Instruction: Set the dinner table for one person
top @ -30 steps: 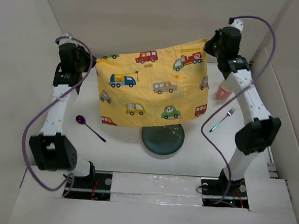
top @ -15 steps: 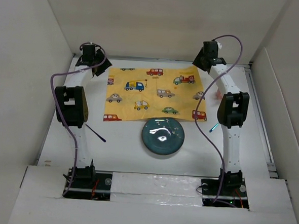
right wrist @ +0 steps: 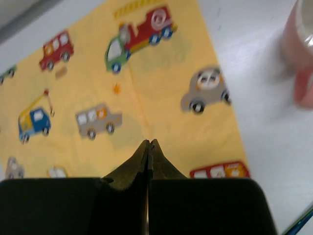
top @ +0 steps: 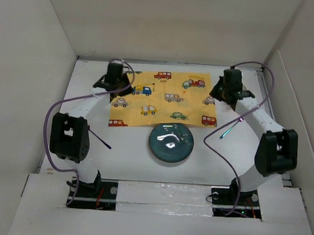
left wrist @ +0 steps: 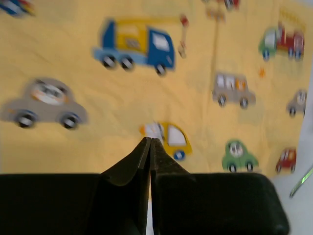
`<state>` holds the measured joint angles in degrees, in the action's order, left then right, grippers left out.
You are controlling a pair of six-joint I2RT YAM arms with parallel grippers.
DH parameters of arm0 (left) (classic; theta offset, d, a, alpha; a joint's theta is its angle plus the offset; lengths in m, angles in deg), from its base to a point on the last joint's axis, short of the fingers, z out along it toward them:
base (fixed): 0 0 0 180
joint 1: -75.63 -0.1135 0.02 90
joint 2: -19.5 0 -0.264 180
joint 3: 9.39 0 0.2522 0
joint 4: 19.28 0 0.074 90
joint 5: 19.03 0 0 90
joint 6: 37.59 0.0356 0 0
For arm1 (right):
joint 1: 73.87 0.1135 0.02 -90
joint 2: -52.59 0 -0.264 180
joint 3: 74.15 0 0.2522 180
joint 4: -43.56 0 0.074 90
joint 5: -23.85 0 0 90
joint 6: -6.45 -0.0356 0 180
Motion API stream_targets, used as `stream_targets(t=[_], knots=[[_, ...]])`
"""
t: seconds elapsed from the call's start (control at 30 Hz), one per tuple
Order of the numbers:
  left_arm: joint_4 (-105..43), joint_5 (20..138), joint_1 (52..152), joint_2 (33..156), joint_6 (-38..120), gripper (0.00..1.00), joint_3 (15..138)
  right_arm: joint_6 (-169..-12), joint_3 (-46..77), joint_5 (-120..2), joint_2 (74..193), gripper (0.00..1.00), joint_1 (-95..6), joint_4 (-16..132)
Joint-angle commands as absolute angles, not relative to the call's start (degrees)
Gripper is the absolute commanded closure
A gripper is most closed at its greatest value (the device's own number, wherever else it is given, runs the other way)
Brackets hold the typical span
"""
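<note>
The yellow car-print cloth mat point(top: 163, 99) lies flat on the far half of the white dinner table point(top: 128, 158). My left gripper point(top: 115, 84) hovers over the mat's left edge, shut and empty; in the left wrist view point(left wrist: 150, 139) its fingers are pressed together above the mat point(left wrist: 146, 73). My right gripper point(top: 222, 92) hovers over the mat's right edge, shut and empty, as the right wrist view point(right wrist: 148, 142) shows above the mat point(right wrist: 146, 88). A dark teal plate point(top: 171, 142) sits just in front of the mat.
A purple spoon point(top: 100, 140) lies left of the plate, partly hidden by my left arm. A teal-handled fork point(top: 228, 131) lies to the right. A pink cup point(right wrist: 301, 58) stands right of the mat. White walls enclose the table.
The mat was held up by both grippers, then spread flat on the table. Both grippers have let go, shut, and drawn back toward the near side over the mat's edges.
</note>
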<state>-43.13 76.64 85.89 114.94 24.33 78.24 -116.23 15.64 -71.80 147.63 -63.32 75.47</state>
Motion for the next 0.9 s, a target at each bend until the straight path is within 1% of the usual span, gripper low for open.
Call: stream_targets(t=[0.0, 0.03, 0.07, 0.1, 0.17, 0.2, 0.23, 0.27, 0.3, 0.4, 0.47, 0.5, 0.53, 0.57, 0.63, 0.67, 0.77, 0.87], knots=[[-46.05, 75.81, 94.16, 111.62, 26.75, 1.0, 72.15, -118.87, 4.14, -68.26, 139.61, 1.0, -60.87, 69.62], [-45.96, 76.07, 96.09, 110.39, 26.31, 1.0, 70.92, -119.83, 2.99, -68.35, 138.55, 0.89, -60.86, 70.41], [-43.96, 77.2, 96.11, 108.46, 24.74, 0.93, 66.9, -120.89, 1.68, -67.39, 137.76, 0.68, -60.86, 74.86], [-43.94, 77.21, 96.11, 108.45, 24.72, 0.93, 66.86, -120.9, 1.66, -67.38, 137.75, 0.68, -60.86, 74.9], [-43.15, 77.04, 96.11, 107.74, 23.93, 0.82, 64.32, -120.46, -0.08, -68.08, 138.36, 0.58, -60.86, 76.13], [-42.89, 75.91, 96.11, 107.83, 23.85, 0.8, 64.14, -120.37, -0.44, -68.78, 139.06, 0.53, -60.86, 76.57], [-42.71, 73.63, 96.11, 108.35, 23.84, 0.77, 64.31, -120.37, -0.45, -68.88, 139.85, 0.53, -60.86, 77.09], [-42.36, 72.91, 96.11, 108.97, 24.54, 0.7, 64.57, -120.11, -0.1, -68.7, 140.91, 0.52, -60.86, 77.62], [-42.62, 72.91, 96.11, 111.23, 24.63, 0.69, 65.01, -119.93, 0.69, -68.79, 143.0, 0.52, -60.25, 78.06], [-45.6, 77.28, 96.64, 113.02, 24.46, 0.69, 68.18, -120.45, 0.79, -66.59, 144.43, 0.52, -58.94, 79.38], [-44.57, 78.52, 96.64, 110.83, 23.85, 0.69, 65.29, -121.07, -2.45, -63.7, 141.9, 0.53, -57.7, 76.07], [-43.43, 79.66, 96.64, 107.69, 23.67, 0.7, 62.67, -121.42, -4.3, -62.73, 137.88, 0.53, -57.18, 74.39], [-42.81, 80.46, 96.64, 106.17, 23.76, 0.7, 61.43, -121.43, -8.4, -61.77, 135.93, 0.53, -56.47, 72.81], [-41.93, 81.68, 96.64, 104.16, 23.76, 0.7, 59.33, -121.34, -11.93, -56.45, 133.21, 0.52, -55.86, 69.4], [-42.09, 82.83, 96.64, 103.44, 24.19, 0.7, 58.6, -120.81, -14.14, -54.48, 132.4, 0.5, -55.24, 68.93], [-42.27, 83.27, 96.64, 103.61, 24.28, 0.7, 58.43, -120.38, -14.68, -52.55, 132.57, 0.51, -55.24, 69.79], [-41.92, 83.89, 96.64, 105.1, 24.63, 0.7, 59.3, -118.62, -16.0, -52.88, 134.93, 0.5, -53.13, 70.6], [-40.87, 84.24, 96.64, 107.03, 24.81, 0.7, 62.28, -116.6, -14.78, -52.01, 138.35, 0.51, -51.12, 70.86]])
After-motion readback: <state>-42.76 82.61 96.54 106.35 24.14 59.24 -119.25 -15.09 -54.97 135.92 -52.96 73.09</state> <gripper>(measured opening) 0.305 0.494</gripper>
